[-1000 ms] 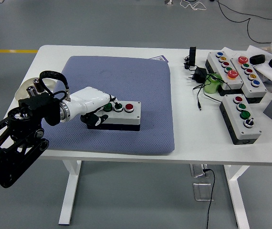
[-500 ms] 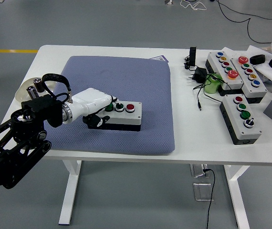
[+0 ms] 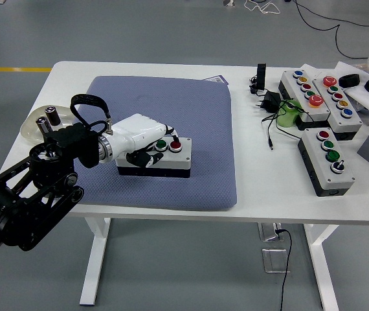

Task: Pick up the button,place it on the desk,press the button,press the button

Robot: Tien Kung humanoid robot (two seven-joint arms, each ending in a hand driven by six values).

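Note:
A small button box [image 3: 162, 159] with a white top and black base lies on the blue-grey pad [image 3: 171, 110]. It carries a green button [image 3: 162, 144] and a red button [image 3: 175, 145]. My left hand [image 3: 147, 144], white, lies over the box's left part. Its fingers are curled, with a fingertip reaching in at the far edge of the red button. Whether it touches a button I cannot tell. The left end of the box is hidden under the hand. The right arm is out of view.
Several other button boxes [image 3: 327, 159] lie at the table's right, with a black plug and cables [image 3: 268, 107] and a green object [image 3: 289, 115]. A round clear dish [image 3: 34, 128] sits at the left edge behind my arm.
My left hand has moved right over the box's top, from the green button toward the red one. The box has stayed in place.

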